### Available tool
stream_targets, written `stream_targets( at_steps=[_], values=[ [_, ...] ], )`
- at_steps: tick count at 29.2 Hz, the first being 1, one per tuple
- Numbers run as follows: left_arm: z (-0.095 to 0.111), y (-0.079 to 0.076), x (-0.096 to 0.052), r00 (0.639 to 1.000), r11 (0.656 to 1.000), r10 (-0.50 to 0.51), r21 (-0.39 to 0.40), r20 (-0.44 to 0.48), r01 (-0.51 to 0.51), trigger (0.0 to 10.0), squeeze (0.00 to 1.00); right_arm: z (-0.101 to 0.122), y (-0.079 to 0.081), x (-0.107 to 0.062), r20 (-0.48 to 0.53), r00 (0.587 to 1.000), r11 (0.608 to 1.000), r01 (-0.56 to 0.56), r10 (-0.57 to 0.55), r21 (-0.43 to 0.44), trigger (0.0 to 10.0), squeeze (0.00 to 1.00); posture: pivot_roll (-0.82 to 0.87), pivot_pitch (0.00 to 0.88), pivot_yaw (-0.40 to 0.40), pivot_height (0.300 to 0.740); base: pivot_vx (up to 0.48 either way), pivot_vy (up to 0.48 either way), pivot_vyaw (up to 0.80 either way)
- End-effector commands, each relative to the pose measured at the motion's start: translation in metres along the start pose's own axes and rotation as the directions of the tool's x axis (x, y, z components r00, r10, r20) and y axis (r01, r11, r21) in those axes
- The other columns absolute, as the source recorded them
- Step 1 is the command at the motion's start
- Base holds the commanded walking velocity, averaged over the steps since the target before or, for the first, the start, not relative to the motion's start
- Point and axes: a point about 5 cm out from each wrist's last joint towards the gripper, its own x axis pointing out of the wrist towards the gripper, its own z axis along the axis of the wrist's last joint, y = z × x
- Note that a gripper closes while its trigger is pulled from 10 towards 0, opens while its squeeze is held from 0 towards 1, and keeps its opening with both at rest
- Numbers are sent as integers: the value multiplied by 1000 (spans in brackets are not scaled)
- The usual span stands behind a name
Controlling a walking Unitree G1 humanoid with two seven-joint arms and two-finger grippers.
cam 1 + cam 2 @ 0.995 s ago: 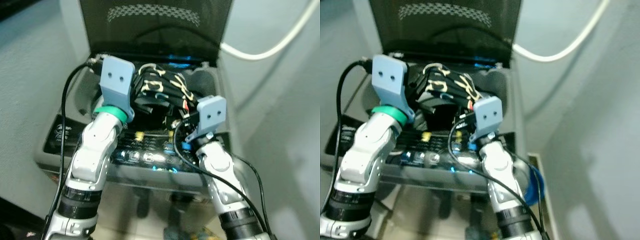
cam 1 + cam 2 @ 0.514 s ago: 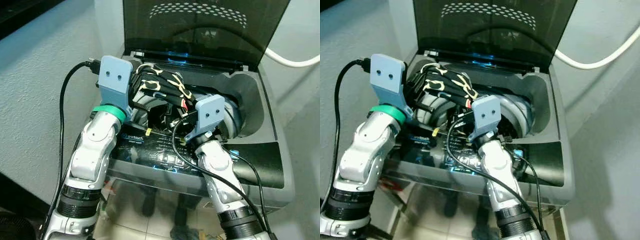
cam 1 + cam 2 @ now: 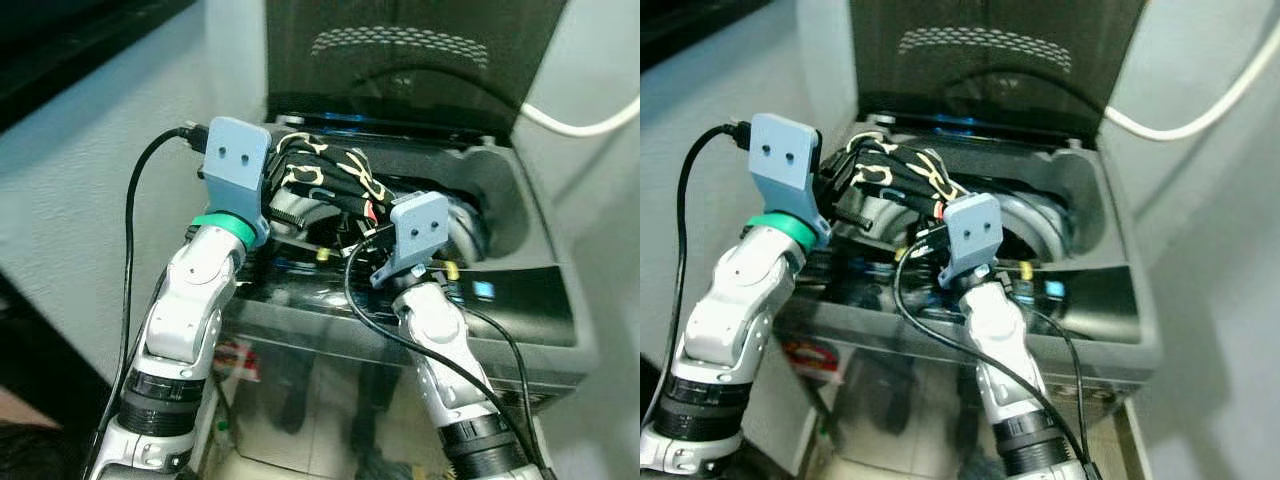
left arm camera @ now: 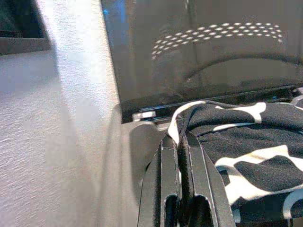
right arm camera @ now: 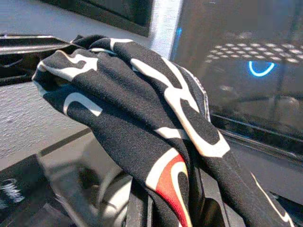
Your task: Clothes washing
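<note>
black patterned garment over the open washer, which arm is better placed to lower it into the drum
Probably the right. The right gripper holds the black-and-cream patterned garment directly above the round drum opening of the grey top-loading washing machine. The left gripper, shut on the cloth, sits nearer the machine's left rim.

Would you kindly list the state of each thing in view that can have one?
Washing machine lid: raised, open.
Washing machine: panel lights on, drum uncovered.
Patterned garment: bunched, held above the drum opening.
Left gripper: shut on the garment's edge.
Right gripper: draped by the garment, fingers hidden.
</note>
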Motion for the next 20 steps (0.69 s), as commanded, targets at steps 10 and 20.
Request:
stream_targets(
  at_steps=[10, 20],
  values=[
    [2, 4, 5, 986, 967, -119, 239, 116, 88, 10000, 0, 18, -42, 11, 77, 995, 982, 81, -69, -171, 10000, 0, 158, 37, 54, 740, 0, 0, 0],
    [-28, -1, 15, 977, 921, -206, 348, 51, 176, 10000, 0, 43, -79, 26, 121, 991, 971, 77, -50, -227, 10000, 0, 116, 45, 65, 740, 0, 0, 0]
  ],
)
